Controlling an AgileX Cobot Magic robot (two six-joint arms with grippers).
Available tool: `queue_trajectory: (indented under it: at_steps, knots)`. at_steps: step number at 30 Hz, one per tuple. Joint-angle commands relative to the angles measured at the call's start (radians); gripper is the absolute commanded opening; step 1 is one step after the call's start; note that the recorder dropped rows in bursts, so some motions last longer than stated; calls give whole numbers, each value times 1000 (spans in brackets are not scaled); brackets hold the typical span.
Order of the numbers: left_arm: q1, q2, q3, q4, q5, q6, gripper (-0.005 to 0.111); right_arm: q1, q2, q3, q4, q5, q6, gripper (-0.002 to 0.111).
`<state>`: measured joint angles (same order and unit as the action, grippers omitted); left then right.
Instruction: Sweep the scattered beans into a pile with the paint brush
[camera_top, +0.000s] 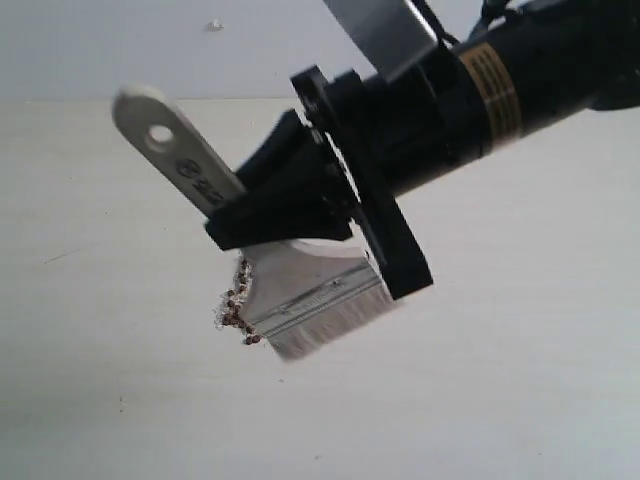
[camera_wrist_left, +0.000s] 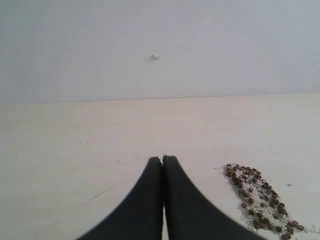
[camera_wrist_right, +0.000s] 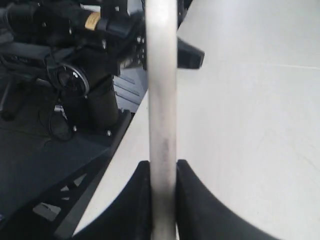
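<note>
The right gripper (camera_wrist_right: 163, 172) is clamped on the paint brush (camera_top: 308, 288), low on its pale handle just above the ferrule. The white bristles are up above the white table (camera_top: 520, 390). The beans (camera_top: 236, 306) lie in a narrow pile (camera_wrist_left: 257, 200) on the table, clear of the bristles. Well away from that pile is the left gripper (camera_wrist_left: 162, 162), its fingers pressed together on nothing.

One paint brush (camera_top: 305, 285), one pile (camera_wrist_left: 257, 200), dozens of beans (camera_wrist_left: 235, 172)
</note>
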<state>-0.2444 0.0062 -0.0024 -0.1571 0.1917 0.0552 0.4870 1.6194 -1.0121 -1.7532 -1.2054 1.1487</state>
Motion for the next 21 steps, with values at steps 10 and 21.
queue_trajectory:
  at_steps: [10,21]
  knots:
    - [-6,-6,2,-2,-4,-3,1,-34,260,67,9,-16,-261,0]
    - [-6,-6,2,-2,-4,-3,1,-34,411,-30,9,-16,-363,0]
